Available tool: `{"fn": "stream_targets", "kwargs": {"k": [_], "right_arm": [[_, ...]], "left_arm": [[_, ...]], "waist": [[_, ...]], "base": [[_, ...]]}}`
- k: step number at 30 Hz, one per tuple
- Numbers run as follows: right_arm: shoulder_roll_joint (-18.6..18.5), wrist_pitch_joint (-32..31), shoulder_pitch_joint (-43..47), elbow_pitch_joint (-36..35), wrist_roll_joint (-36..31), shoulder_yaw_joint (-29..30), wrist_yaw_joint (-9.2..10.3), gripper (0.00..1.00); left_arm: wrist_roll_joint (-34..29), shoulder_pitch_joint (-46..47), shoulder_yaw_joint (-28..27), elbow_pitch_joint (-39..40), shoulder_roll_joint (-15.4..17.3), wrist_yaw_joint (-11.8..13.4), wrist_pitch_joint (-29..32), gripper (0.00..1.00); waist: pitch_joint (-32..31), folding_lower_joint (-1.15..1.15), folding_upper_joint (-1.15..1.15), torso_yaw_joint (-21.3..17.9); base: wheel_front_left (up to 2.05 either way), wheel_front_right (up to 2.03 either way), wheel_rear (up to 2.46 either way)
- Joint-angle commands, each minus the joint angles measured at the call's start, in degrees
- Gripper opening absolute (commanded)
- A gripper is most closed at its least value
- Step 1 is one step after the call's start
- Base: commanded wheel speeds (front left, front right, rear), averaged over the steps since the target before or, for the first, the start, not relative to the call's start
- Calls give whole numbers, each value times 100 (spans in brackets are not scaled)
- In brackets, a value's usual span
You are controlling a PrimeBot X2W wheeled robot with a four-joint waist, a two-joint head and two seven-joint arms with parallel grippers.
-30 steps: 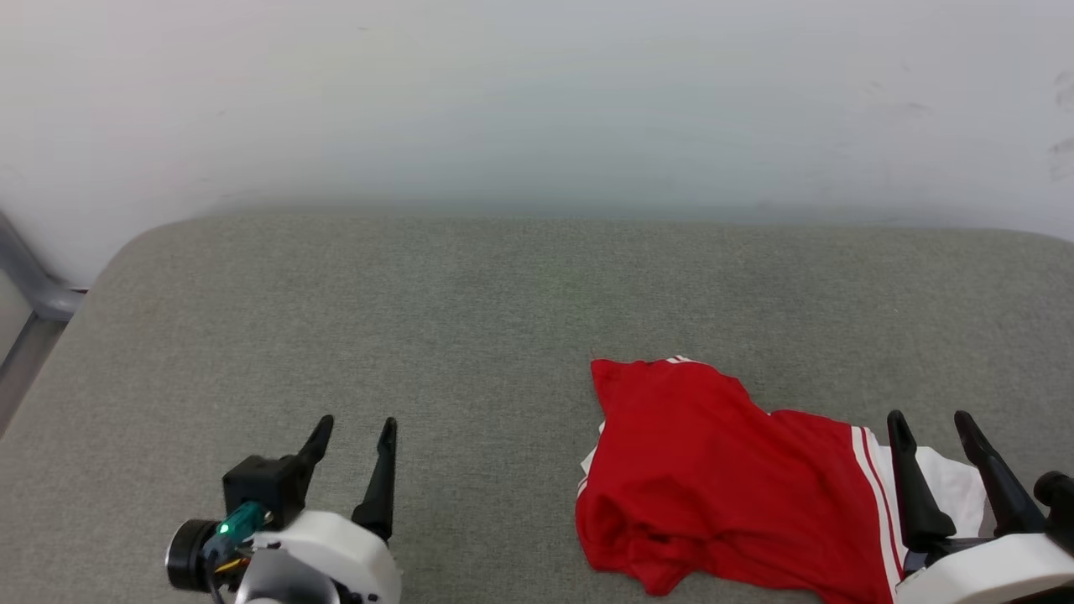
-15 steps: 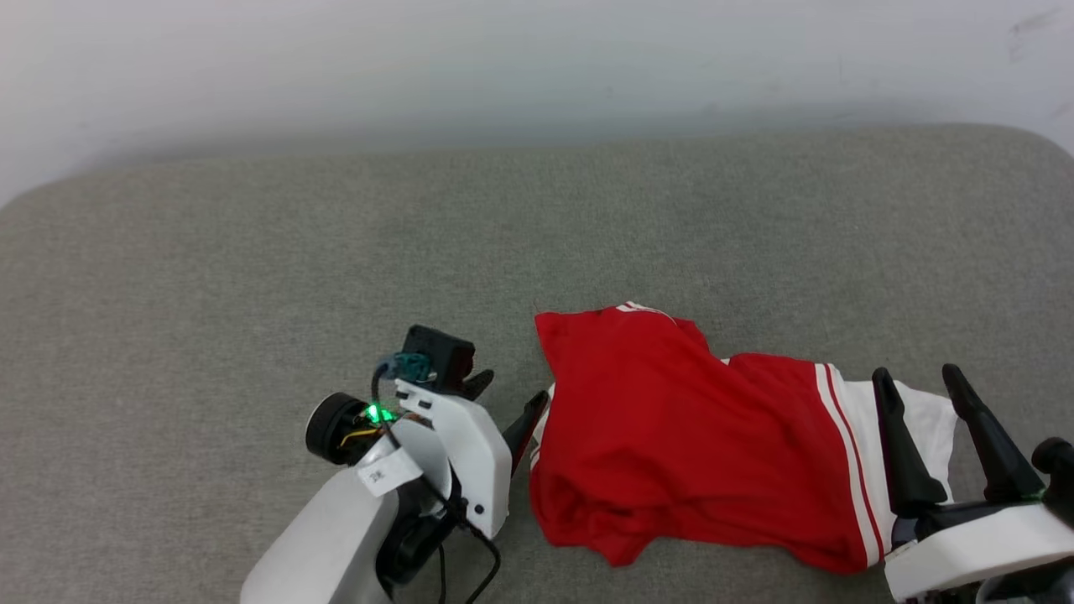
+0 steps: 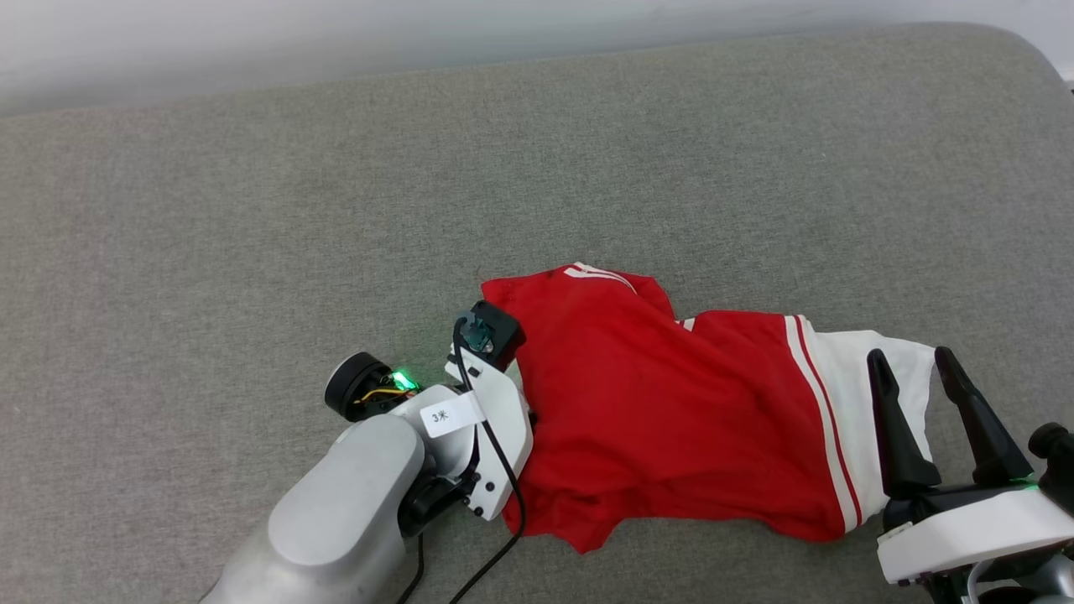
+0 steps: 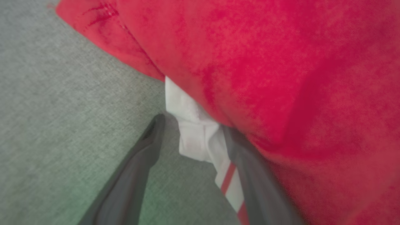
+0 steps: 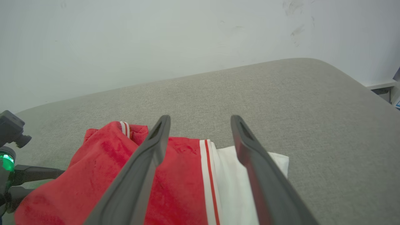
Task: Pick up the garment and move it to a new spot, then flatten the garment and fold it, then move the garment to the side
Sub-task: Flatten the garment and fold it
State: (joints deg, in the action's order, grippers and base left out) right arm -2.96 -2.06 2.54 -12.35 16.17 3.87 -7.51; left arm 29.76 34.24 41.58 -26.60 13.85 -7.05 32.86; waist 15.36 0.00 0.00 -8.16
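- One garment (image 3: 671, 411), a red jersey, lies crumpled on the grey fabric surface (image 3: 252, 210). Its red bulk is rumpled into soft folds.
- Two white stripes (image 3: 818, 403) cross the garment next to a white panel (image 3: 847, 377) at its right end. Another bit of striped trim (image 3: 600, 273) shows at its far edge.
- Two grippers are at the garment, one at each end.
- The left gripper (image 4: 192, 126) is at the garment's left edge, jaws apart.
- In the left wrist view, one finger (image 4: 147, 147) lies on the bare surface just beside the cloth. The other finger (image 4: 250, 175) runs against the underside of the red fabric.
- A white fold (image 4: 200, 140) with a red stripe sits between these two fingers.
- The right gripper (image 3: 910, 356) is at the garment's white-panel end, jaws wide apart with the fingers over the panel. They do not touch the cloth.
- A pale wall (image 5: 125, 37) rises behind the surface, beyond the garment.
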Motion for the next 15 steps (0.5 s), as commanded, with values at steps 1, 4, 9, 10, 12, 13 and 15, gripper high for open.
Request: {"fn": "stream_targets", "kwargs": {"k": [1,4,9,10,12,13,15], "right_arm": [[8,37,-63,28,55,4,4,100],[8,66,-29,91,87,60,4,100],[8,18,48,172,124,114,3,100],[8,4,61,165,119,125,4,100],[7,-43,103,160,103,175,4,100],[7,-65,122,151,90,213,4,100],[9,-111,136,119,73,240,3,100]], "left_arm": [[20,-262,218,-242,-53,-41,73,0],[-53,-105,108,-142,22,-11,-344,0],[-128,-66,-129,102,156,212,-934,0],[-136,-102,-185,180,175,268,-1044,0],[-101,-212,-285,330,255,390,-1201,0],[-87,-264,-352,430,315,460,-1271,0],[-27,-421,-494,622,425,606,-1368,0]], "waist": [[3,0,0,-6],[-69,0,0,55],[-317,0,0,256],[-374,0,0,306],[-508,0,0,411],[-563,0,0,467],[-676,0,0,582]], "base": [[0,0,0],[0,0,0],[0,0,0],[0,0,0],[0,0,0],[0,0,0],[0,0,0]]}}
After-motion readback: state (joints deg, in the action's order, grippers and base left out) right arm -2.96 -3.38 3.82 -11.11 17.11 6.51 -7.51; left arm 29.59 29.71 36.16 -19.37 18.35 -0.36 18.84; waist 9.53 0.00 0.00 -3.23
